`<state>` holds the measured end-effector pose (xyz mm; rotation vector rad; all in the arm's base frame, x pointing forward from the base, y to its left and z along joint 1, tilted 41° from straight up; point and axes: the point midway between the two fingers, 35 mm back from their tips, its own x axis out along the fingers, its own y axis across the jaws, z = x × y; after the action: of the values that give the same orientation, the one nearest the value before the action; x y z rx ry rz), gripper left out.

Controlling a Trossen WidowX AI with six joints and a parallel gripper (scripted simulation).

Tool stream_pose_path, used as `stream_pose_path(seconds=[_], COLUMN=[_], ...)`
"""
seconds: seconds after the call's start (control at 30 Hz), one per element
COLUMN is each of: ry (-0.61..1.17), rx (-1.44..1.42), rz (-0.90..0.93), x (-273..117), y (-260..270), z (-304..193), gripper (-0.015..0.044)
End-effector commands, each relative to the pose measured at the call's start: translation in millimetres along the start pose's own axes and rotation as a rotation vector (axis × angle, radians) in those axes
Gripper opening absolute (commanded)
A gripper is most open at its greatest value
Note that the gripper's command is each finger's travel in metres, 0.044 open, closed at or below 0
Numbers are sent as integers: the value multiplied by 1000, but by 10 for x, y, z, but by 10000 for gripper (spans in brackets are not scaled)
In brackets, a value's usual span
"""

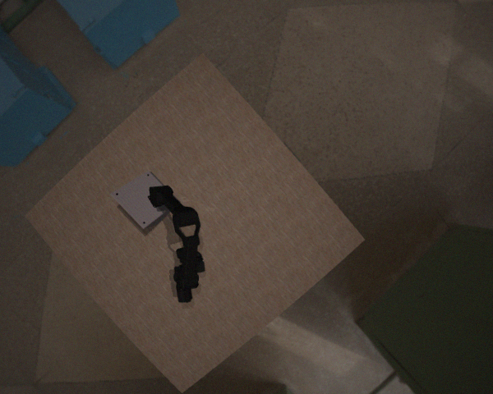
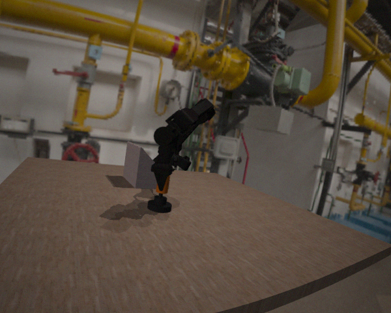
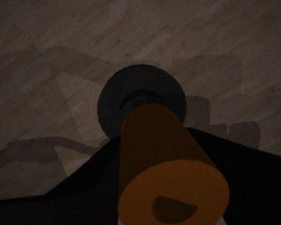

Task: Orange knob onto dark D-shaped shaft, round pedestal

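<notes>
The orange knob (image 2: 165, 186) (image 3: 152, 136) is upright between the fingertips of my gripper (image 2: 161, 190), which is shut on it. In the wrist view its near end shows a dark D-shaped recess with the flat side toward the upper right. The black round pedestal (image 2: 159, 206) (image 3: 109, 100) stands on the table below the knob. A short length of dark shaft (image 2: 160, 195) shows between the knob's lower end and the pedestal. Whether the shaft's tip is inside the knob cannot be told. In the top view the arm hides knob and pedestal.
A pale grey block (image 1: 134, 201) (image 2: 138, 168) with dark dots at its corners is close beside the arm (image 1: 186, 218) (image 2: 170, 145). The wooden table (image 1: 255, 199) (image 2: 222, 235) carries the arm's shadows. Pipes and walls form the background.
</notes>
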<state>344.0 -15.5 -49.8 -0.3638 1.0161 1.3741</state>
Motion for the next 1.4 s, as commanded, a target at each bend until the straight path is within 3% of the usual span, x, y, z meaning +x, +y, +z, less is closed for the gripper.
stream_pose_path(seconds=[0.0, 0.97, 1.37], ry=[0, 0, 0], rx=[3, 3, -206], rz=[-4, -4, -4], x=[-1, -17, -27], y=[9, 11, -25], z=[-19, -15, 8], gripper=[0, 0, 0])
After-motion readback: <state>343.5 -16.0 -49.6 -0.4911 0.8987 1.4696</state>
